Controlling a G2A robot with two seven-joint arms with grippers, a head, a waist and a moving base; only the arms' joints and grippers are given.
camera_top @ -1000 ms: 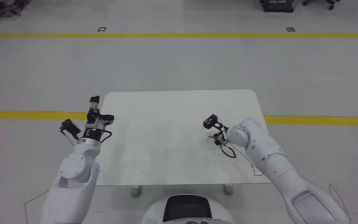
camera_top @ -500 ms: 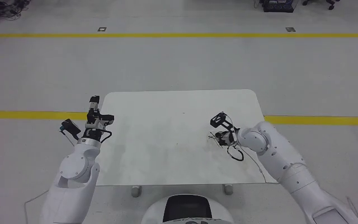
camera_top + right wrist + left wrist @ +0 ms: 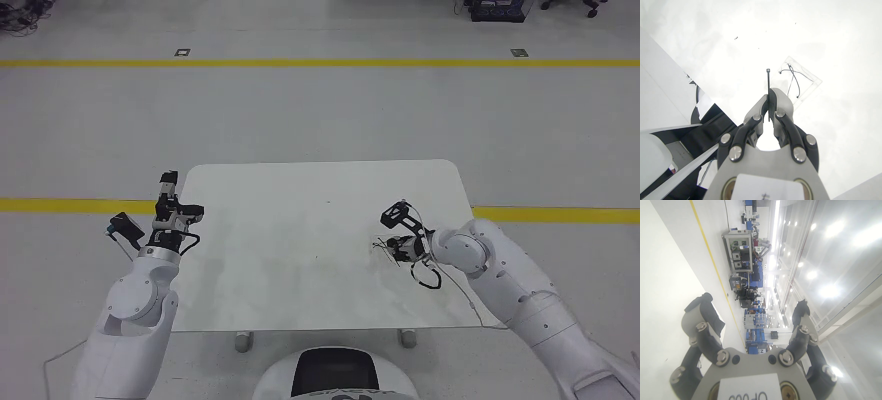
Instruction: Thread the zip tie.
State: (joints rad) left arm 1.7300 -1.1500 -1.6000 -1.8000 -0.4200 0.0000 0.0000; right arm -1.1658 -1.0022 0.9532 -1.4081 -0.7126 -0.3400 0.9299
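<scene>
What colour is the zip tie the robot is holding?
Black. The zip tie shows best in the right wrist view, pinched in the right tool.

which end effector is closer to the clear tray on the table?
Right. The right end effector, shut on a zip tie, is just beside the clear tray. The left end effector is open at the opposite edge of the table.

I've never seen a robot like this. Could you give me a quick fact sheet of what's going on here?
Right end effector: shut on a black zip tie, head end poking out in front
Left end effector: open, holding nothing, by the table edge
Clear tray: on the table, three loose ties inside
</scene>
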